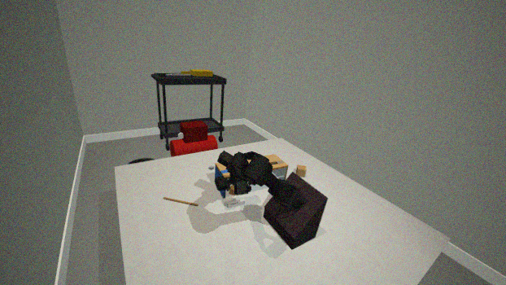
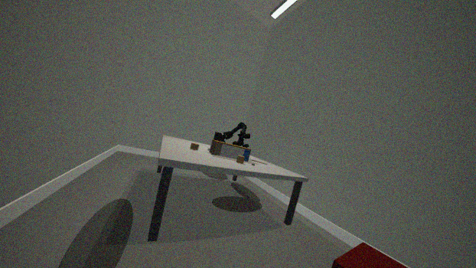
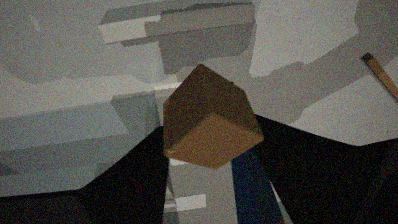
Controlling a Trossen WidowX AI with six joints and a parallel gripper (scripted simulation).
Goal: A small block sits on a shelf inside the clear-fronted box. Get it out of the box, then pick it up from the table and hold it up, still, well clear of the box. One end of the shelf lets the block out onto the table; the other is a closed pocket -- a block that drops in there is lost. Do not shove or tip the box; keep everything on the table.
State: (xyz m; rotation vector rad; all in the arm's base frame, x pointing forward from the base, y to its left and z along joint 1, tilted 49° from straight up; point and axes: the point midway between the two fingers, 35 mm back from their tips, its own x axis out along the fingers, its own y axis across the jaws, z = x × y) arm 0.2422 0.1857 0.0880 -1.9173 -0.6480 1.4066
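Note:
The small orange-brown block is between the fingers, tilted, with one corner up in the wrist view. My gripper is shut on it, close in front of the box's blue end. The box stands upright, with a wooden top and a clear front. Its blue end panel also shows in the wrist view. The arm hides much of the box in the top view. How high the block is above the table is hard to tell.
A thin wooden stick lies to the left of the gripper. A wooden cube stands beyond the box's other end. Another wooden block is behind the box, with a tiny grey piece near the blue end.

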